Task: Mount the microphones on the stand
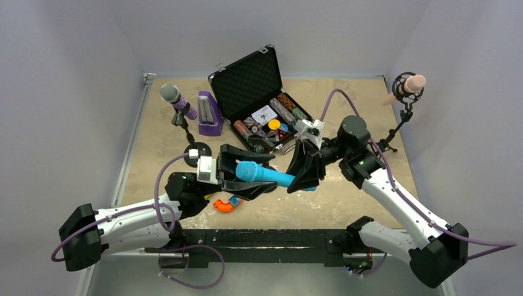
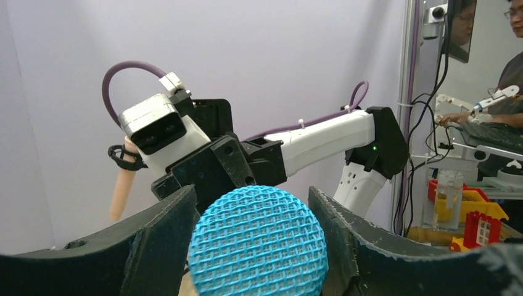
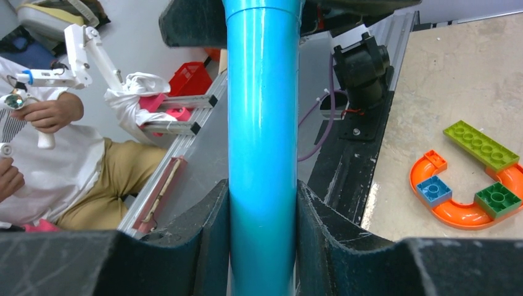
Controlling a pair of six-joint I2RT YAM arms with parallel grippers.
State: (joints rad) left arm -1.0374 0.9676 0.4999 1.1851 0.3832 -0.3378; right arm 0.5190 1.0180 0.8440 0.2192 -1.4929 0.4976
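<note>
Cyan mic [image 1: 274, 177] is off the table [image 1: 345, 203], in the air over its near-centre, in front of the open poker chip case [image 1: 247, 83]. Long axis runs roughly left-right in the top view: mesh head toward the left arm, tail toward the right arm and a bit nearer the bases. Right gripper [image 1: 302, 179] is clamped on the handle; in the right wrist view both fingers [image 3: 206, 240] press flat against the blue barrel [image 3: 262, 123], which runs straight out from between them. Left gripper [image 1: 262, 172] brackets the mesh head [image 2: 256, 246] with a finger on each side. The left wrist view shows the fingers close on both flanks, but I can't tell whether they actually bite or just sit around it. Purple mic [image 1: 176, 98] is on the small stand [image 1: 184, 126] at back left, head up and tilted away. Pink mic [image 1: 412, 85] sits in the shock mount of the right-hand stand [image 1: 398, 126], standing near upright. Purple metronome [image 1: 210, 114] is just beside the purple mic's stand. Duplo bricks [image 3: 469, 191] lie on the table under the left gripper.
</note>
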